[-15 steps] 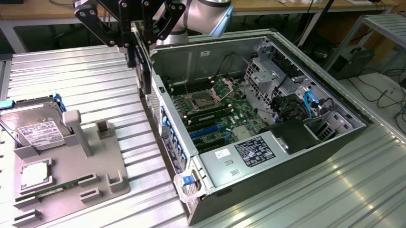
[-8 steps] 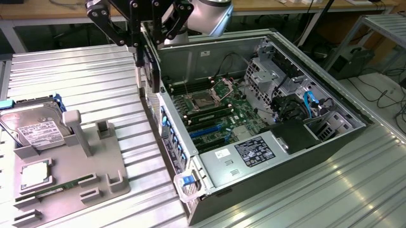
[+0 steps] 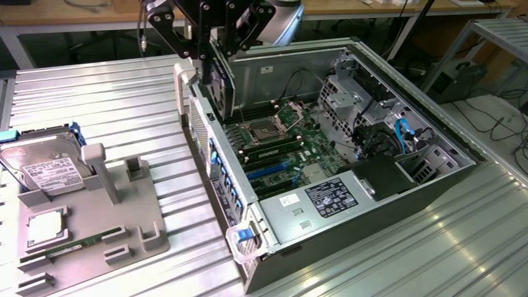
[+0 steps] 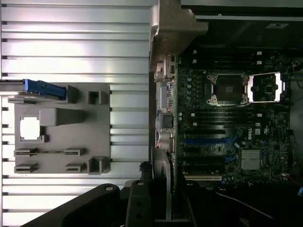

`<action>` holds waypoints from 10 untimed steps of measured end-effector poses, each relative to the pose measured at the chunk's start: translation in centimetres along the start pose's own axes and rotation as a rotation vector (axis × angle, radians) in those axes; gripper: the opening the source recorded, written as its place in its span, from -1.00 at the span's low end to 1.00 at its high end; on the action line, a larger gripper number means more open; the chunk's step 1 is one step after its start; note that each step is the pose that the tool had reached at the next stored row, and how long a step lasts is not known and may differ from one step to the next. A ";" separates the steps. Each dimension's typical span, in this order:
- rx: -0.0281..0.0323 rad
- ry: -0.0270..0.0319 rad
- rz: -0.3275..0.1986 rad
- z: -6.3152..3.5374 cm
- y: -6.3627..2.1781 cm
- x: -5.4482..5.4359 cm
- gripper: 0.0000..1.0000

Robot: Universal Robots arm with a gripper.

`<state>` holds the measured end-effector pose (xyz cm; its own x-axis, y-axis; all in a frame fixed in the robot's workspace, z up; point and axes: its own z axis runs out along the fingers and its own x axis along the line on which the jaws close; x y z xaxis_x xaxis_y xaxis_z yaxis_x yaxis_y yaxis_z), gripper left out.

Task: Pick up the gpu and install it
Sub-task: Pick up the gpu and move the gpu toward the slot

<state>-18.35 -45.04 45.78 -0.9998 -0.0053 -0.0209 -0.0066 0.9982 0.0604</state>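
gpu (image 3: pixel 219 83): just 1, it's the card sitting in my jaws lol
pc case (image 3: pixel 379 241): 1, side panel off
motherboard (image 3: pixel 285 151): 1 inside it
cpu socket (image 3: pixel 268 130): 1 on that board, far as I can count
hard drive (image 3: pixel 46 167): 1, silver with a white label
grey holder tray (image 3: pixel 123 210): 1
loose cpu chip (image 3: pixel 46 226): 1, in the tray
green memory stick (image 3: pixel 74 247): 1, also in the tray
blue cable (image 3: pixel 404 133): 1 I can make out, can't swear there aren't more
bench (image 3: pixel 107 99): 1
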 end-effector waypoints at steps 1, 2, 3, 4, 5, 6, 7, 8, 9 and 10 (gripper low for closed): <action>0.0000 0.0001 0.000 0.02 0.00 -0.4 -0.44; 0.0000 0.0001 -0.001 0.04 -0.01 -0.6 -0.44; 0.0000 0.0001 -0.001 0.06 -0.01 -1.0 -0.44; -0.0001 0.0001 -0.001 0.08 -0.01 -1.2 -0.44; 0.0000 0.0001 -0.001 0.09 -0.01 -1.4 -0.44; 0.0000 0.0001 -0.002 0.10 -0.01 -1.6 -0.44; 0.0000 0.0001 -0.002 0.12 -0.02 -1.8 -0.44; -0.0001 0.0001 -0.002 0.14 -0.02 -1.9 -0.44; 0.0000 0.0001 -0.002 0.15 -0.02 -2.1 -0.44; 0.0000 0.0001 -0.002 0.16 -0.02 -2.2 -0.44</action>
<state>-16.13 -45.04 45.67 -0.9998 -0.0071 -0.0209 -0.0084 0.9981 0.0604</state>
